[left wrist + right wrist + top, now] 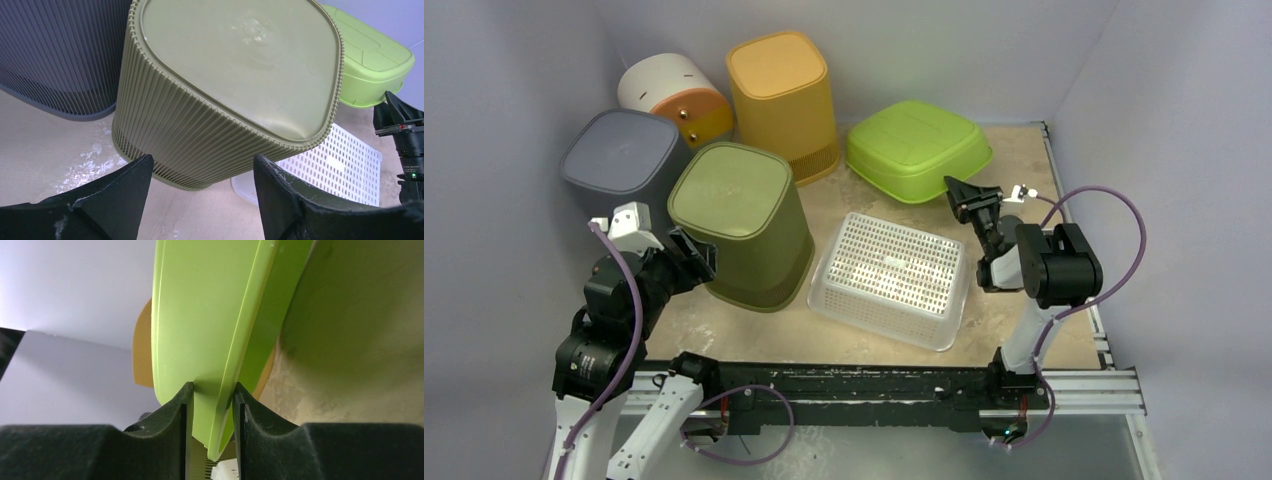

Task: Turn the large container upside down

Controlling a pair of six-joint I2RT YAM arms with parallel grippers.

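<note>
The large container (919, 150) is a lime-green tub lying base up at the back right of the table; the left wrist view shows it (370, 70) behind the olive bin. My right gripper (964, 195) is at its near rim. In the right wrist view the thin rim and side wall of the tub (210, 315) pass between the jaws of this gripper (210, 390), which stand wider than the rim, open, with a gap showing beside it lower down. My left gripper (692, 252) is wide open and empty (200, 162), just in front of the olive bin.
An olive ribbed bin (739, 215) stands base up at centre left, with a grey bin (619, 155) behind it. An orange bin (779, 90) and a white and orange cylinder (669, 95) are at the back. A white perforated basket (889, 275) lies upside down in front.
</note>
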